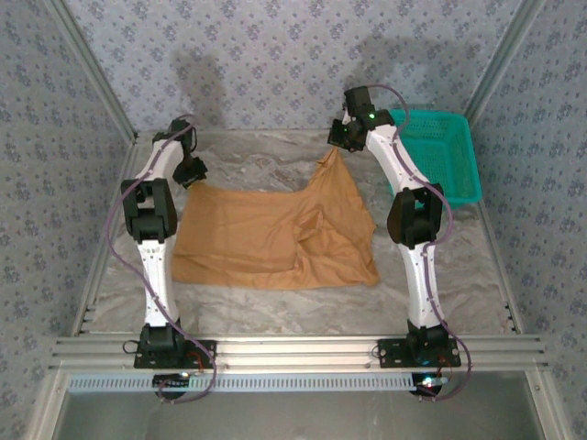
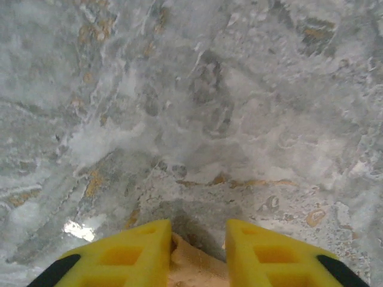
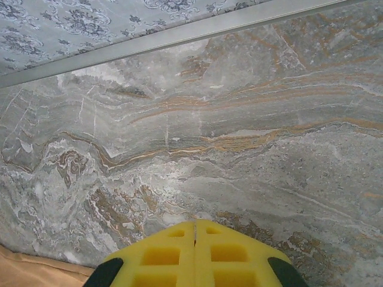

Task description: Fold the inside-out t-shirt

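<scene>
Early in the task, by the look of it. No finished fold to find on the t-shirt (image 1: pixel 266 243): spread as one wide layer over the middle of the table (image 1: pixel 248 151), between the two arms, with a thick ridge of wrinkles down its right half and a fairly straight near edge. Not possible to make out the sleeves or the white label from above.

At the far right corner, pinched by the right gripper (image 1: pixel 337 145), judging from the cloth pulled up into a peak exactly there. In the right wrist view, clenched, with the fingers (image 3: pixel 161 254) pressed together and no gap, and with a strip of tan cloth at the near left edge.

At the far left corner, just over the cloth, the left gripper (image 1: pixel 193 172). Released, with both yellow fingers standing apart and a bit of the cloth showing low in the gap. Not clamped on it, as far as can be seen.

Left to do: nearly everything. Probably first to take the far left corner as well, then to bring the far edge over toward the near edge, then to fold again into a compact packet. Far right on the table, a teal basket (image 1: pixel 431 151), apart from the shirt and not needed now.
</scene>
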